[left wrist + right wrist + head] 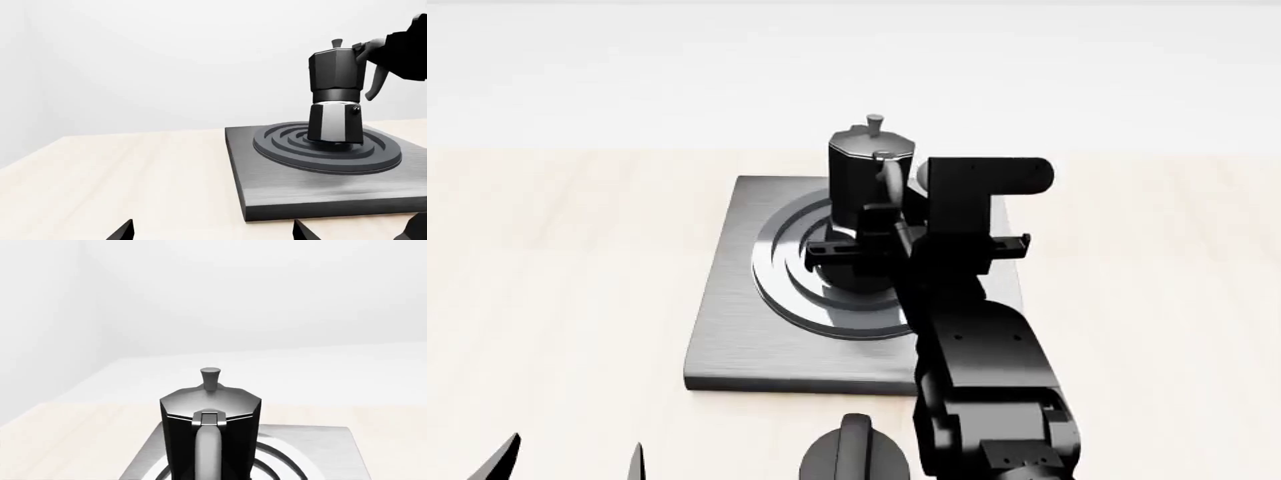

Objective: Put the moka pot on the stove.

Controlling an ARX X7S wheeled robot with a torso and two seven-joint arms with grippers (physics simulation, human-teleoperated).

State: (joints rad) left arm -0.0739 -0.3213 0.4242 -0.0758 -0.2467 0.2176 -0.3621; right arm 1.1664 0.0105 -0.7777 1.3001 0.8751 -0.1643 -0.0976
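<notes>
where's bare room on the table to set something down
Bare wood lies wide to the left of the stove, and to its right past the right hand. Crowded: the burner, with the moka pot and arm, and the near edge by the knob.

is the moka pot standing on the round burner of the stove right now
No, in the left wrist view the moka pot is held upright with its base just above the ringed burner of the stove.
</notes>
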